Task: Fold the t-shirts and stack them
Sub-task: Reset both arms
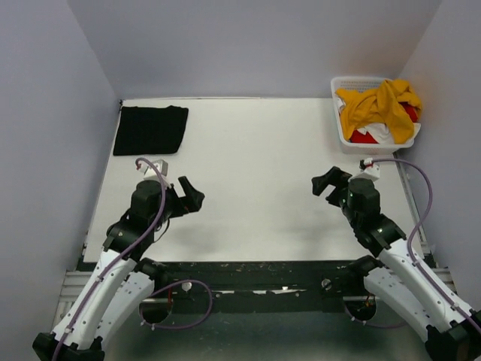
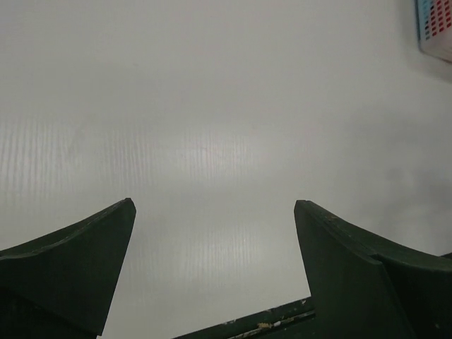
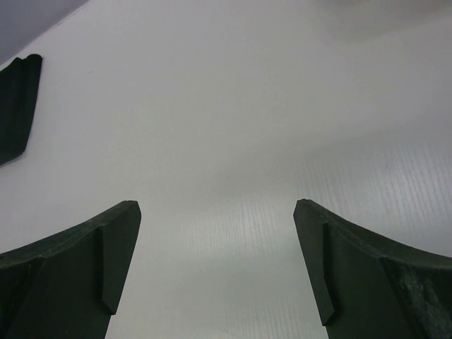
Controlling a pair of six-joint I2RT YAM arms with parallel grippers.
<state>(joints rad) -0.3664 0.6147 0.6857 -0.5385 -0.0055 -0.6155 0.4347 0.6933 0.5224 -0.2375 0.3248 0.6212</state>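
One shirt appears to be finished. The black t-shirt [image 1: 150, 130] is laid flat as a neat, squared rectangle with even edges, its sleeves tucked out of sight. It is placed well apart from the white basket [image 1: 337, 113], at the other end of the table's far edge. Nothing is stacked on it yet.

The other shirts are judged to be untouched. The mustard-yellow t-shirt [image 1: 376, 105] is heaped loosely on top inside the basket, crumpled and draped partly over the rim. The red t-shirt [image 1: 364, 137] and the white t-shirt [image 1: 383, 131] are bunched beneath it, and only small patches of each can be seen. Three shirts are thus taken to be left: each has to be drawn out of the basket, spread, folded and set on the black one. The task is reckoned to be roughly a quarter done.

The table [image 1: 255, 150] between the basket and the folded shirt is shown as a bare white surface. The right gripper [image 1: 327, 183] is held just in front of the basket, on its near side. Its jaws are spread wide and nothing is gripped. The left gripper [image 1: 192, 194] is held far from the basket, across the table. Its jaws are likewise parted wide and nothing is carried.
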